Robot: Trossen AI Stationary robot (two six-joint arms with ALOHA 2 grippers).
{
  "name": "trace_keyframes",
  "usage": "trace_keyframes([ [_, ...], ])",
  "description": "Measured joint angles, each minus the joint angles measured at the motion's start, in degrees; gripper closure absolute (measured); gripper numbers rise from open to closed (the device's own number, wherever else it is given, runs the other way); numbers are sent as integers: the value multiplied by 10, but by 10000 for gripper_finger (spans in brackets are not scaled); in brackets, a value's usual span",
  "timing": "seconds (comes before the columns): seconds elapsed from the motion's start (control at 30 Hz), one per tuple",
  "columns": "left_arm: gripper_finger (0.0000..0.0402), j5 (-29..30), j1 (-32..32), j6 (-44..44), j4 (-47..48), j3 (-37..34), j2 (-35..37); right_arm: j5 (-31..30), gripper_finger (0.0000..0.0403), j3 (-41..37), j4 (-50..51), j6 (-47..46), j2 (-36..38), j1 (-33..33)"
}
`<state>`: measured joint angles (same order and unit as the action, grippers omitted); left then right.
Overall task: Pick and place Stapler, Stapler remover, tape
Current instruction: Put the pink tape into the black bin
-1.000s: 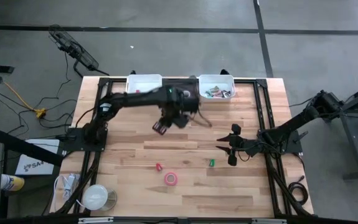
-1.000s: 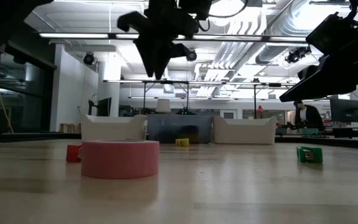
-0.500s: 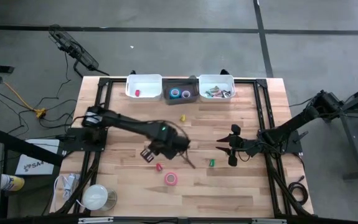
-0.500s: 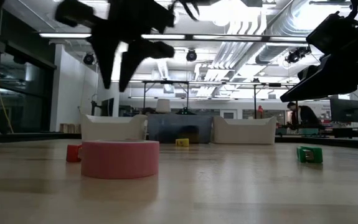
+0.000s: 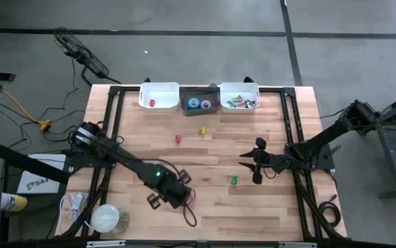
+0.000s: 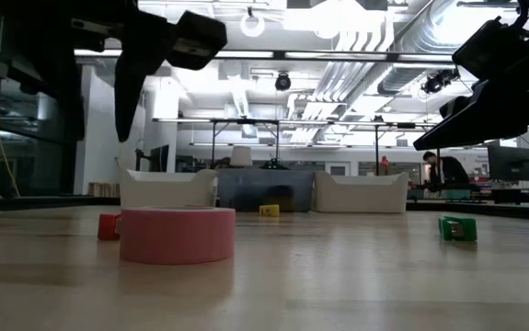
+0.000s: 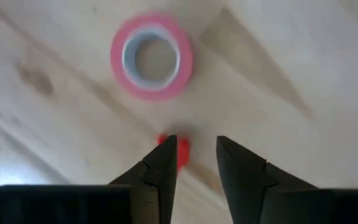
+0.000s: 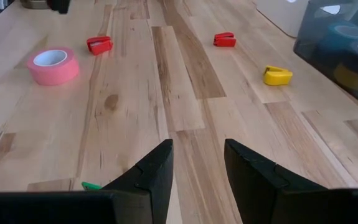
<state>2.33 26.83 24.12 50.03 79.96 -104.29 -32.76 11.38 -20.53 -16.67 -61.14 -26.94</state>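
Left arm swung from over the back bins down to the front of the desk (image 5: 280, 207); right arm hasn't moved.

- left gripper (image 7: 196, 146): points down at the wood, dark tapered fingers a narrow gap apart, holding nothing. Not touching anything.
- Small solid red piece (image 7: 183, 149) shows in the gap between its fingertips, down on the desk.
- pink tape (image 7: 152, 56): flat ring, pale inner core, round hole, lying on its side just beyond that red piece. Low view shows it as a squat matte cylinder (image 6: 178, 234), untouched.
- right gripper (image 8: 197, 149): hovers at the right-middle of the desk, fingers apart, empty. Green piece (image 5: 233, 180) on the desk just beside it.
- Second red piece (image 5: 178, 139) and a yellow wedge (image 5: 202, 129) lie mid-desk, towards the bins.
- Back edge: white bin (image 5: 159, 93) with a small red item, grey translucent bin (image 5: 199, 94) holding tape rolls (image 5: 194, 103) in blue and purple, another white bin (image 5: 239, 91) with mixed small items I can't make out.
- Desk is pale butcher-block planks with visible grain, framed by black rails.
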Motion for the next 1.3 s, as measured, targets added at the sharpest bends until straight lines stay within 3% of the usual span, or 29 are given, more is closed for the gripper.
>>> trace_keyframes([
  [0.3, 293, -14, 19, 65, -106, -15, -3, -1, 267, 0, -3, 0, 0, 0],
  [0.67, 293, -43, 16, 204, -151, -12, -48, -1, 267, 0, -3, 0, 0, 0],
  [0.93, 293, -31, 1, 217, -158, -12, -56, -1, 267, 0, 1, -2, 0, 0],
  [1.3, 293, -83, -28, 193, -153, -12, -56, -1, 267, 0, 1, 0, 0, 0],
])
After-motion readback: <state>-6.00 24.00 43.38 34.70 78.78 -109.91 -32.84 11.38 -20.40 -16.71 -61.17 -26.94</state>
